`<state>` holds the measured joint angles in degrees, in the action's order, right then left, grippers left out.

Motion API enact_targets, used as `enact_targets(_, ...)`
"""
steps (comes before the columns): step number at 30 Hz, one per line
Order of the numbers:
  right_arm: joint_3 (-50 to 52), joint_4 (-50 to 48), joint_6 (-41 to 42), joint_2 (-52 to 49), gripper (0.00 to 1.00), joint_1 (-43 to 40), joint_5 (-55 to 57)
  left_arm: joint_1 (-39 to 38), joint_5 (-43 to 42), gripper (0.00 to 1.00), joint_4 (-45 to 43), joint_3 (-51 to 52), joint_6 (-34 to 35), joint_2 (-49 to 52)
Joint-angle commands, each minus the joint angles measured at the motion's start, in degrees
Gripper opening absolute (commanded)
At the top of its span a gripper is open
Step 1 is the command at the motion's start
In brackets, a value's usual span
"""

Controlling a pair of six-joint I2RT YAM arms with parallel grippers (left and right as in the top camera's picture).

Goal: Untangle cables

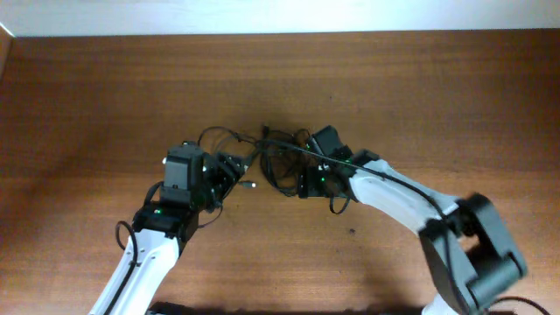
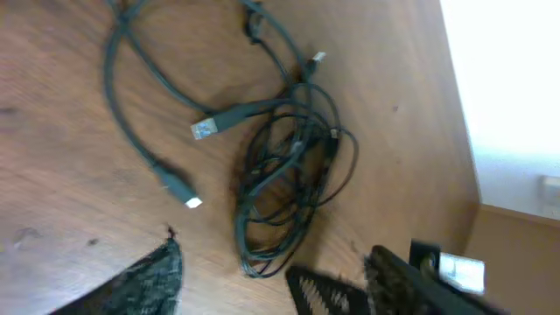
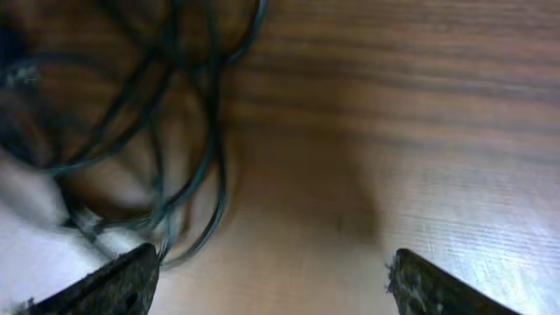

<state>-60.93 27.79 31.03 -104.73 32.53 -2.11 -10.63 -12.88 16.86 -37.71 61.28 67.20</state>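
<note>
The cables (image 1: 278,157) are thin black wires bunched in a tangle at the table's middle, between my two grippers. In the left wrist view the tangle (image 2: 289,175) is a coil of loops. Two loose ends with pale plugs (image 2: 203,129) (image 2: 192,202) trail left of it. My left gripper (image 2: 236,289) is open and empty, and the coil's lower loop lies just ahead between its fingers. It sits left of the tangle in the overhead view (image 1: 234,171). My right gripper (image 3: 273,280) is open and empty over bare wood, with cable loops (image 3: 166,131) by its left finger. It sits right of the tangle (image 1: 297,179).
The brown wooden table (image 1: 420,87) stretches all around the tangle. A pale wall edge (image 1: 262,17) runs along the far side. Part of the right arm's black body (image 2: 420,271) shows at the lower right of the left wrist view.
</note>
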Motion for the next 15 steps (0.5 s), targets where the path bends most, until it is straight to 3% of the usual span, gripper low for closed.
enact_targets(1, -0.13, -4.02, -4.22, -1.33, 0.85, 2.14, 1.36, 0.96, 3.04, 0.74, 2.89, 0.11, -2.25, -0.81)
enact_targets(3, -0.13, -7.34, -5.35, -2.27, 0.86, 3.63, 3.08, 0.96, 3.98, 0.78, 4.07, 0.11, -2.25, -0.79)
enact_targets(4, -0.13, -9.07, -5.35, -3.13, 0.86, 4.22, 4.83, 0.96, 4.0, 0.93, 4.37, 0.11, -2.25, -0.79)
enact_targets(5, -0.13, -9.86, -5.33, -4.57, 0.85, 4.33, 6.36, 0.96, 3.98, 0.99, 4.83, 0.11, -2.25, -0.79)
enact_targets(6, -0.13, -10.14, -5.33, -6.49, 0.8, 4.31, 7.54, 0.96, 3.96, 0.99, 5.44, 0.11, -2.25, -0.79)
enact_targets(7, -0.2, -10.93, -5.33, -7.61, 0.68, 4.33, 7.52, 0.96, 3.96, 0.99, 6.19, 0.11, -2.25, -0.79)
enact_targets(9, -0.59, -10.91, -5.31, -7.96, 0.37, 4.31, 7.56, 0.96, 3.93, 0.99, 7.04, 0.11, -2.23, -0.79)
enact_targets(10, -0.7, -10.88, -5.29, -7.96, 0.16, 4.31, 7.52, 0.96, 3.93, 0.99, 7.13, 0.11, -2.23, -0.79)
enact_targets(11, -0.92, -10.58, -5.27, -7.96, 0.04, 4.04, 7.13, 0.96, 3.93, 0.99, 7.37, 0.11, -2.23, -0.79)
enact_targets(12, -2.12, -8.48, -5.29, -7.67, 0.04, 3.28, 6.01, 0.96, 3.93, 0.99, 7.48, 0.11, -2.23, -0.79)
enact_targets(15, -14.25, 10.16, -6.25, -1.42, 0.04, -1.92, -3.45, 0.96, 3.93, 0.99, 7.48, 0.11, -2.23, -0.79)
